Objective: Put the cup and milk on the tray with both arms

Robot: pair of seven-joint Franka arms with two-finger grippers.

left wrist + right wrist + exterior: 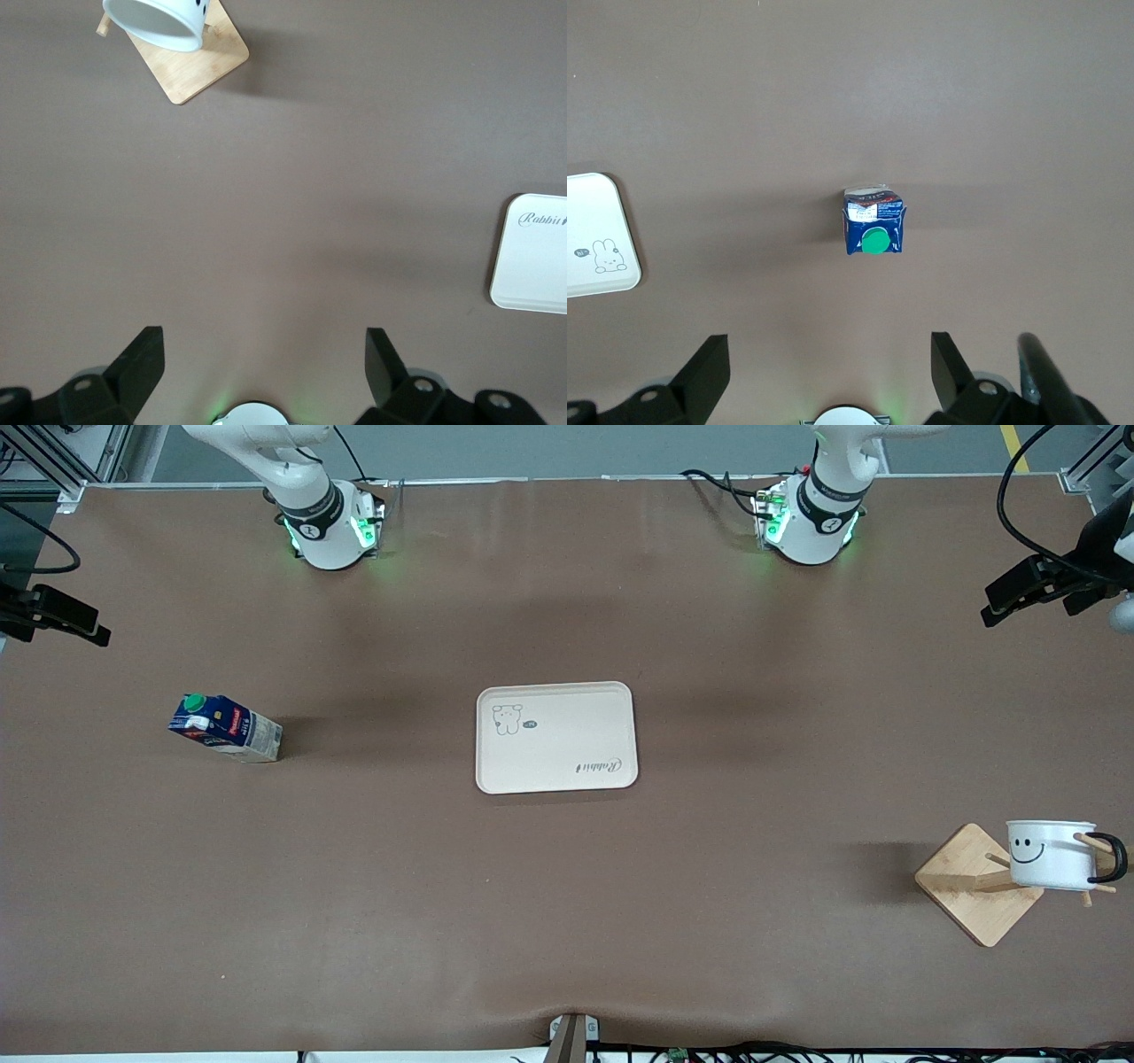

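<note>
The left end effector (pixel 264 363) hangs high over bare brown table (pixel 567 921), its two fingers spread wide and holding nothing; its wrist view looks straight down, so the wrist points at the table. The right end effector (pixel 830 367) is posed the same way, fingers wide apart and empty, directly above the milk (pixel 873 230). The milk stands upright toward the right arm's end of the table, with open table all around it. The cup (pixel 1052 854) hangs tilted on the pegs of a wooden rack (pixel 974 886) at the left arm's end, nearer the front camera than the tray (pixel 556 737) and close to the table's edge. The tray lies flat and bare at mid-table, well apart from both.
</note>
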